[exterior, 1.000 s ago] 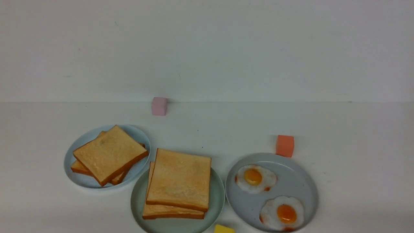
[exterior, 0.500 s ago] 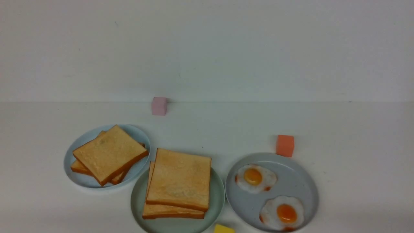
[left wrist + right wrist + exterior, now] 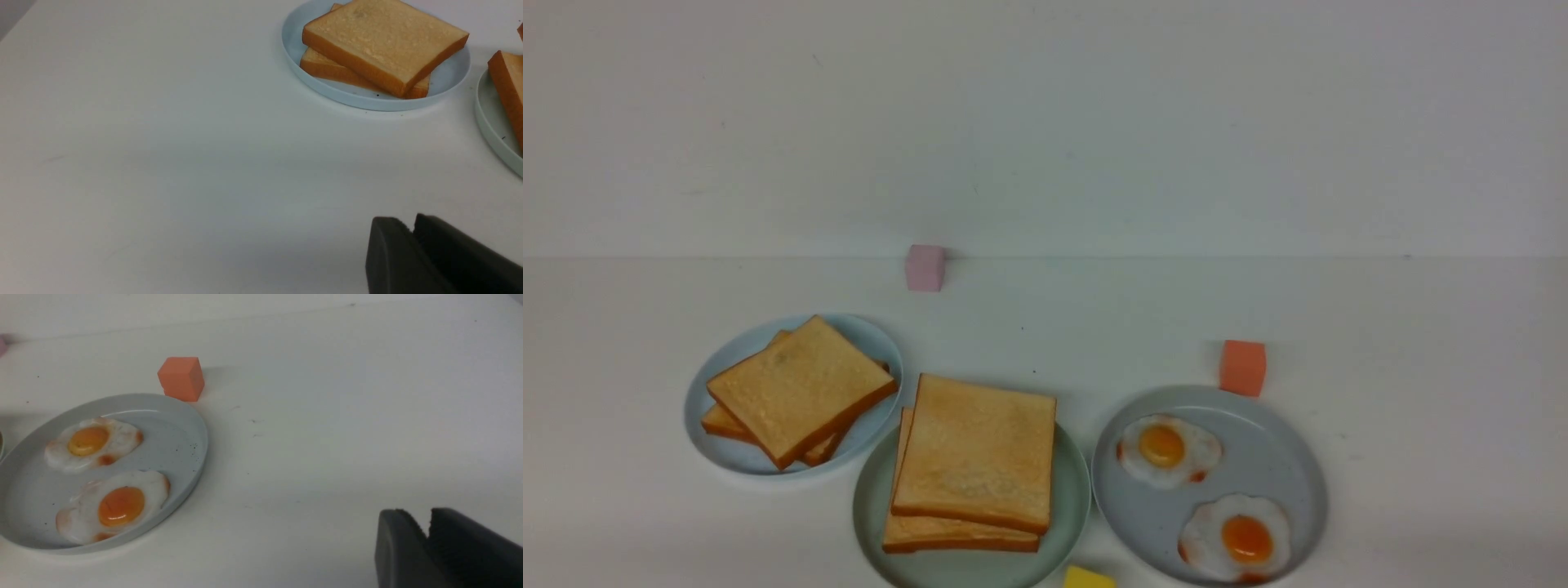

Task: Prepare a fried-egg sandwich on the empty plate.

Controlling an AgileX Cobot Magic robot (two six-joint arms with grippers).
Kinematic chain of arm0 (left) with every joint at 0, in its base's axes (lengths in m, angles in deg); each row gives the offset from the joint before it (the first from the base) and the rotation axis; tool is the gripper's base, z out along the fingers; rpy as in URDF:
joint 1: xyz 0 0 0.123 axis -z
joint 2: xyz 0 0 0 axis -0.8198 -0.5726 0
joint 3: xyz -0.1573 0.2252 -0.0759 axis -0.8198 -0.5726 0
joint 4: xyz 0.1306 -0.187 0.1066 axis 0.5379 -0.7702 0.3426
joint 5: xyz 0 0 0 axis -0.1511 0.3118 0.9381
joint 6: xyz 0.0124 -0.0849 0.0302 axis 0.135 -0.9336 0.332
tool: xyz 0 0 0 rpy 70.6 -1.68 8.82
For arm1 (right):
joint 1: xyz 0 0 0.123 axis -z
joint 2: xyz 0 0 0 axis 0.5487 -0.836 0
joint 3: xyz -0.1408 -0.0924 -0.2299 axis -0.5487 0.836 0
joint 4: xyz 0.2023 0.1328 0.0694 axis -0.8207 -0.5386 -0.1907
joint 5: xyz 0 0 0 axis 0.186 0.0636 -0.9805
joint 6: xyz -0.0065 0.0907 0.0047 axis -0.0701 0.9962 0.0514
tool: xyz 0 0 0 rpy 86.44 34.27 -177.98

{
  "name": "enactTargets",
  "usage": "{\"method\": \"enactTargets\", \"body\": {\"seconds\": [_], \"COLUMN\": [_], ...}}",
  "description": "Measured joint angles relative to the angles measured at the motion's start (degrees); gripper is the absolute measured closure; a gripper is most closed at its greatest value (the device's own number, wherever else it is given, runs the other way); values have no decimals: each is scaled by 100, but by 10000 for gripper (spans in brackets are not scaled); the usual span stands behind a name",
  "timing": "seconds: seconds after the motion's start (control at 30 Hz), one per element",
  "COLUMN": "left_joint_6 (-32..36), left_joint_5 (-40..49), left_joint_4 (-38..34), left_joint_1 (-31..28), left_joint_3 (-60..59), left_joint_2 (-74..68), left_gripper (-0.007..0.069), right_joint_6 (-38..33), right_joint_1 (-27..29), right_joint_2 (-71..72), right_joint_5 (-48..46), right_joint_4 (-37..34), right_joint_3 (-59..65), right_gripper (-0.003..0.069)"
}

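- Fried-egg sandwich (image 3: 976, 457): from the front view I see only two square toast slices stacked flat on the mint-green plate (image 3: 1070, 490), top slice skewed slightly off the lower one. Matte, porous golden faces, darker orange crusts. No egg visible between them; I cannot tell if one is inside. Edges run roughly fore-aft; no clear long axis.
- Left gripper (image 3: 412, 241): two black matte fingers with a thin slit between them, holding nothing, above bare white table (image 3: 1421, 367).
- Left pale blue plate (image 3: 715, 384): smooth, low rim, holding a skewed toast pile (image 3: 796, 392).
- Pink cube (image 3: 925, 267) far back; yellow block (image 3: 1088, 578) at the near edge.
- Right pale blue-grey plate (image 3: 1282, 457): two glossy fried eggs (image 3: 1168, 449), irregular white outlines, orange yolks.
- Orange cube (image 3: 1242, 367) just beside that plate's far rim.
- Right gripper (image 3: 427, 531): black fingers a narrow gap apart, empty.
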State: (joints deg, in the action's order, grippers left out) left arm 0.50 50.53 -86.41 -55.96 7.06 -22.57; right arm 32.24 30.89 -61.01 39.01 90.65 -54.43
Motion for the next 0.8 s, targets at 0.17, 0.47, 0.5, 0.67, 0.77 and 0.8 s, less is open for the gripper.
{"method": "enactTargets", "body": {"seconds": [0.17, 0.47, 0.5, 0.67, 0.77, 0.8], "left_joint_6": [0, 0, 0, 5, 5, 5], "left_joint_5": [0, 0, 0, 0, 0, 0], "left_joint_4": [0, 0, 0, 0, 0, 0], "left_joint_1": [0, 0, 0, 0, 0, 0], "left_joint_3": [0, 0, 0, 0, 0, 0], "left_joint_2": [0, 0, 0, 0, 0, 0], "left_gripper": [523, 514, 513, 512, 508, 506], "right_joint_6": [0, 0, 0, 0, 0, 0], "right_joint_1": [0, 0, 0, 0, 0, 0], "right_joint_2": [0, 0, 0, 0, 0, 0], "right_joint_5": [-5, -18, -18, -18, -18, -18], "right_joint_4": [14, 14, 14, 14, 14, 14], "right_joint_3": [-4, -4, -4, -4, -4, -4], "right_gripper": [512, 500, 498, 489, 484, 484]}}
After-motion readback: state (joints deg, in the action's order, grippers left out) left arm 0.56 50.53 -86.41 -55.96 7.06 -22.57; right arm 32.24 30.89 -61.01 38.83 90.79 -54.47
